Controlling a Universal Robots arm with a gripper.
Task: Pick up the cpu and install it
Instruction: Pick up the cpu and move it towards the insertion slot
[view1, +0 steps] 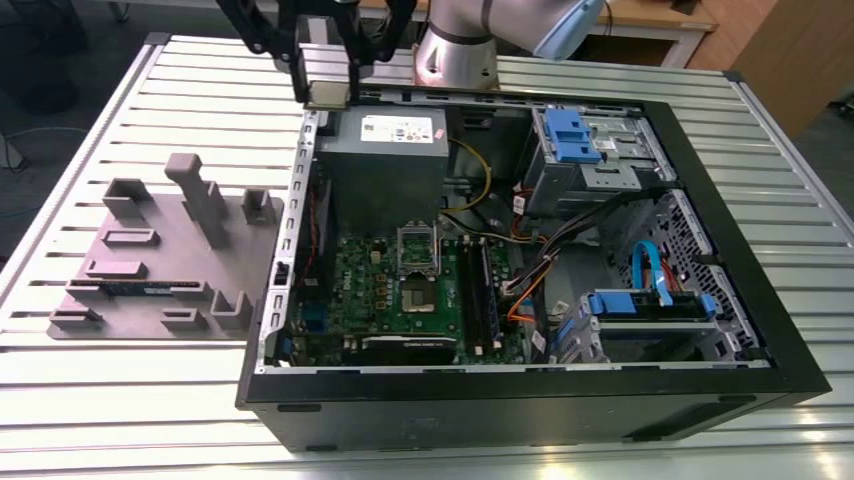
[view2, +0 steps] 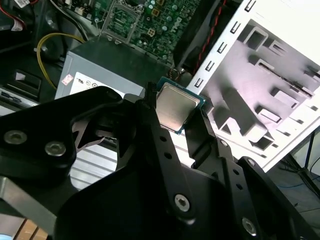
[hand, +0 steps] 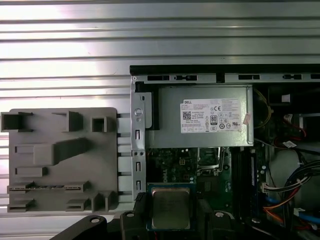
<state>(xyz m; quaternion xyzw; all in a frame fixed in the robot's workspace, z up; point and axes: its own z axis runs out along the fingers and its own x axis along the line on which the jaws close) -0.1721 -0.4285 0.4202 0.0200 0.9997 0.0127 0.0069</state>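
The gripper (view2: 177, 102) is clamped on the cpu (view2: 176, 106), one finger on each of two opposite edges, with the metal top facing both wrist cameras. In the exterior view it hangs over the case's (view1: 747, 290) rim beside the power supply (view1: 380, 140). The socket (view1: 420, 292) lies at about 5 o'clock from it, on the green board (view1: 387, 300).

The carry looks under way and the chip is not yet seated. It probably goes best with the chip held flat, gripped by the edges alone, and squared to the socket while high. The raised frame (view1: 418, 243) and the yellow cable (view1: 483, 175) need clearance.

The cpu is a small, thin square. It has a dull silver lid with rounded corners and a narrow blue-green rim.
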